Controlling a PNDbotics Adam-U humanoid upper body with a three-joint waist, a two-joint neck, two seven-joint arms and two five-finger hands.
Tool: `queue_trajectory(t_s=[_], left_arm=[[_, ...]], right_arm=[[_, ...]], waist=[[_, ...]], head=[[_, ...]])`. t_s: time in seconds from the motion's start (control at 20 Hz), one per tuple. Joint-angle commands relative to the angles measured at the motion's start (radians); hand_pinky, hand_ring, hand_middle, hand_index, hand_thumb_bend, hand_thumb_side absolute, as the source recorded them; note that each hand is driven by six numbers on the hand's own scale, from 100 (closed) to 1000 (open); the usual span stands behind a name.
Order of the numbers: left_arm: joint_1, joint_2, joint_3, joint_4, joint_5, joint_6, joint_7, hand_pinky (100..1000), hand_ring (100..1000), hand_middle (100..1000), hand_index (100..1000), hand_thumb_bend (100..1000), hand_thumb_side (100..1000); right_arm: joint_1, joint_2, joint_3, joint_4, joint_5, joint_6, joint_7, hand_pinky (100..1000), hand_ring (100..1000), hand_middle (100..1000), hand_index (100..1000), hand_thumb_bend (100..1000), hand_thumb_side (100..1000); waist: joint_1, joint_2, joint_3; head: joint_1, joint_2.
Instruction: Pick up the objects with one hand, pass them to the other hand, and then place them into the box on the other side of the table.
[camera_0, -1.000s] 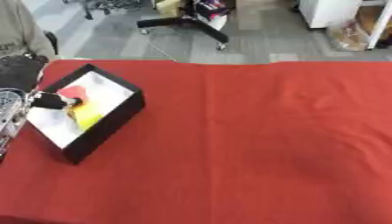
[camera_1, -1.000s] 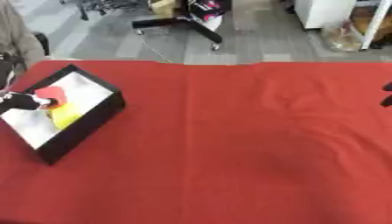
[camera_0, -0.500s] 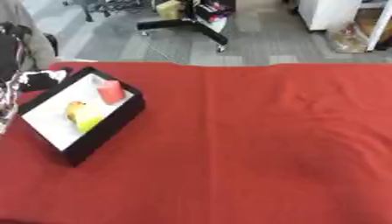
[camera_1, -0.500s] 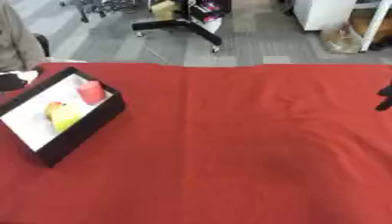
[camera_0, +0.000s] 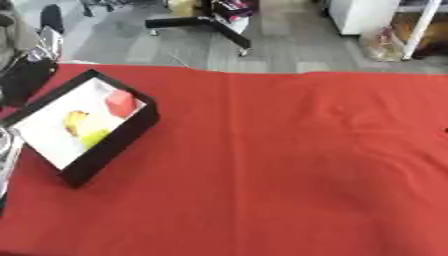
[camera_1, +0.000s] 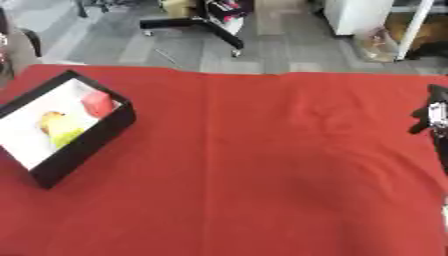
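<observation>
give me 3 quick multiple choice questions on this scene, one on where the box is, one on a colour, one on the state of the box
1. Where is the box on the table?
A. left side
B. right side
C. centre

2. What colour is the tablecloth?
A. blue
B. red
C. green

3. What state is the box in?
A. closed with a lid
B. open and empty
C. open with things inside

Answers:
1 A, it sits near the left edge.
2 B, red cloth covers the table.
3 C, a red block and yellow-green pieces lie on its white floor.

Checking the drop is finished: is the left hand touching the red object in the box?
Apart: in the left eye view, the left hand sits outside the box, white floor showing between it and the red object.
</observation>
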Motion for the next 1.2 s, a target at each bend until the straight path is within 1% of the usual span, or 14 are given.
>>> queue_trajectory(t_s=[0.05,0.1,0.15,0.2,0.25,0.35,0.7,0.95,1.2], left_arm=[[0.016,-0.101,-0.038,-0.023,0.119,-0.095,-0.003,688,535,557,745,307,838],[0.025,-0.12,-0.05,-0.023,0.142,-0.1,-0.007,686,532,554,743,288,881],[0.033,-0.131,-0.068,-0.023,0.162,-0.095,-0.014,686,530,553,743,275,903],[0.041,-0.136,-0.085,-0.023,0.178,-0.087,-0.024,685,529,551,742,267,923],[0.05,-0.14,-0.1,-0.023,0.191,-0.079,-0.033,684,528,551,741,268,929],[0.06,-0.142,-0.124,-0.023,0.213,-0.067,-0.046,683,527,549,739,265,943],[0.071,-0.15,-0.165,-0.019,0.26,-0.034,-0.06,678,517,538,722,257,966],[0.075,-0.154,-0.187,-0.003,0.243,-0.01,-0.056,675,511,532,716,248,976],[0.076,-0.158,-0.199,0.007,0.241,-0.003,-0.053,674,509,530,713,249,979]], right_arm=[[0.02,0.022,-0.016,-0.05,-0.027,-0.041,-0.012,735,459,526,842,100,885],[0.032,0.031,-0.019,-0.054,-0.035,-0.043,-0.022,733,456,523,837,100,899],[0.046,0.038,-0.024,-0.056,-0.041,-0.04,-0.037,731,454,521,835,100,904],[0.061,0.044,-0.026,-0.056,-0.046,-0.036,-0.052,731,451,518,831,100,915],[0.075,0.048,-0.027,-0.054,-0.047,-0.032,-0.064,730,450,517,829,100,920],[0.092,0.057,-0.03,-0.054,-0.051,-0.032,-0.08,729,446,514,821,100,931],[0.121,0.071,-0.038,-0.051,-0.063,-0.03,-0.106,728,440,509,805,100,951],[0.125,0.071,-0.038,-0.049,-0.076,-0.017,-0.118,725,433,503,797,100,967],[0.131,0.074,-0.04,-0.048,-0.085,-0.002,-0.132,724,429,498,789,100,977]], waist=[[-0.008,-0.004,0.001],[-0.014,0.0,-0.002],[-0.02,0.004,-0.007],[-0.025,0.003,-0.008],[-0.029,0.001,-0.01],[-0.035,0.002,-0.017],[-0.038,0.002,-0.018],[-0.037,0.006,-0.021],[-0.034,0.01,-0.025]], head=[[-0.028,0.013],[-0.035,0.013],[-0.044,0.019],[-0.052,0.032],[-0.054,0.044],[-0.055,0.053],[-0.062,0.056],[-0.064,0.056],[-0.069,0.056]])
